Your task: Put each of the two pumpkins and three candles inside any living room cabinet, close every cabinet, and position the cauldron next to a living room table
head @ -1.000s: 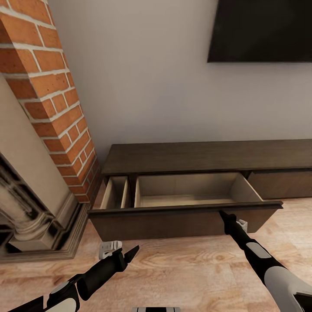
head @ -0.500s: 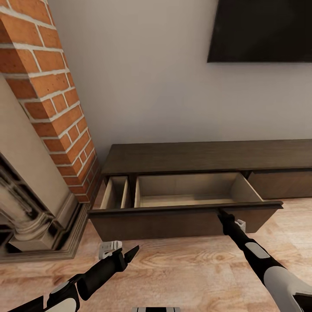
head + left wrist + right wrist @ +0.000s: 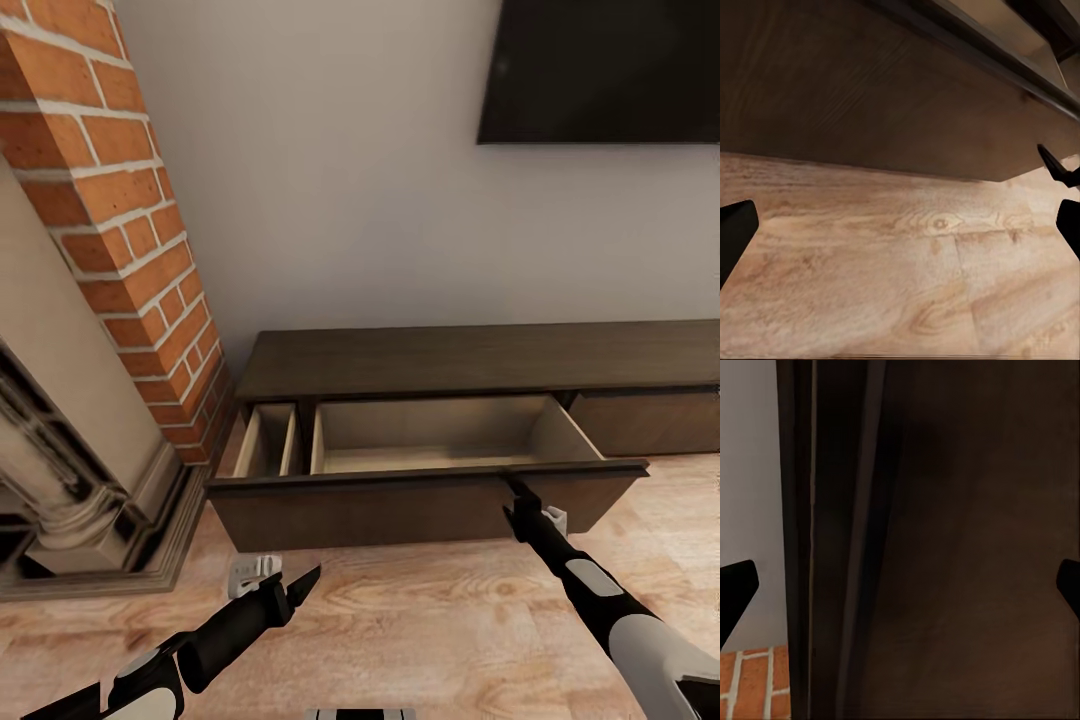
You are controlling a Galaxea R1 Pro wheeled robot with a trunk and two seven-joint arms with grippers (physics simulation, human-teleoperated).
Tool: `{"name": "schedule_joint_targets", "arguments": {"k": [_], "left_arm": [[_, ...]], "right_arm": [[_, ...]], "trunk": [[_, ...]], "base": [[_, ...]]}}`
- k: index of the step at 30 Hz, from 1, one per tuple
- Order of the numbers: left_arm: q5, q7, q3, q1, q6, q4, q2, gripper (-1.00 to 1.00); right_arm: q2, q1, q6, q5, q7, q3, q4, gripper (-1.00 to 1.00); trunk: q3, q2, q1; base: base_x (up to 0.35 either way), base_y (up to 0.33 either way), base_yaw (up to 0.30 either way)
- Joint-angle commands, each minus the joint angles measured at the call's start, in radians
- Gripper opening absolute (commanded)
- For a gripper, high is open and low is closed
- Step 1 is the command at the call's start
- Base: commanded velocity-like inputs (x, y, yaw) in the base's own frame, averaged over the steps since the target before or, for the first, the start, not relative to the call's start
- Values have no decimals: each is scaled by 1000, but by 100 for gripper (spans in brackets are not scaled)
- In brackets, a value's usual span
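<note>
- The cabinet [image 3: 480,365] is a long, low dark-brown unit standing against the pale wall [image 3: 340,200], under the dark screen [image 3: 600,70] hung at the upper right.
- Its left drawer [image 3: 420,500] is pulled out over the wood floor [image 3: 400,620]; the light tan inside is split into a narrow compartment [image 3: 268,442] on the left and a wide one [image 3: 450,440] on the right, and both look bare in the head view.
- A second drawer front [image 3: 650,420], further right, sits flush with the cabinet body.
- The right pincer [image 3: 515,492] is up against the top edge of the open drawer's front panel, right of the panel's middle; the head view shows it as a slim black tip, too small to read the gap there.
- In the right wrist view its two fingertips [image 3: 735,592] stand far apart at the picture's edges with the dark wood of the drawer front between them, so it is spread wide and grips nothing.
- The left pincer [image 3: 305,583] hangs low over the floor, just in front of the drawer's left part and apart from it.
- In the left wrist view its fingertips [image 3: 736,229] are also spread wide, with bare floor and the drawer's dark face between them; it carries nothing.
- A brick column [image 3: 130,220] and a carved stone fireplace [image 3: 60,480] stand just left of the cabinet.
</note>
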State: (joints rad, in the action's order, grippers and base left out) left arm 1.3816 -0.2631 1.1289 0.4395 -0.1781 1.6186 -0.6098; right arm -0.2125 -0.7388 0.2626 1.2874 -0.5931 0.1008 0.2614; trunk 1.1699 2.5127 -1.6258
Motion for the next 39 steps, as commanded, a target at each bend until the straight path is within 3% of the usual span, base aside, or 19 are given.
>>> {"name": "schedule_joint_targets", "arguments": {"k": [1,14,21,29,32,37,39], "left_arm": [[8,-4,5,2,-9,1,-1,100],[10,-4,5,2,-9,1,-1,100],[11,-4,5,2,-9,1,-1,100],[11,-4,5,2,-9,1,-1,100],[12,-5,5,2,-9,1,-1,100],[13,-10,4,2,-8,-1,-1,100],[13,-12,5,2,-8,-2,1,100]], "right_arm": [[1,-1,10,4,-2,7,-1,100],[1,-1,9,4,-5,7,2,100],[3,-1,9,4,-51,7,5,100],[5,-1,3,4,-60,7,8,100],[5,-1,2,3,-59,6,10,100],[9,-1,-64,-41,-58,5,32,100],[19,-1,-126,-90,-56,4,37,100]], "trunk": [[1,0,1],[1,0,1],[1,0,1],[1,0,1],[-11,0,2],[-30,-1,4],[-38,-2,5]], "base": [[-233,0,0],[-275,0,0],[-305,0,0],[-64,0,0],[-5,0,0],[-1,0,0],[0,0,0]]}}
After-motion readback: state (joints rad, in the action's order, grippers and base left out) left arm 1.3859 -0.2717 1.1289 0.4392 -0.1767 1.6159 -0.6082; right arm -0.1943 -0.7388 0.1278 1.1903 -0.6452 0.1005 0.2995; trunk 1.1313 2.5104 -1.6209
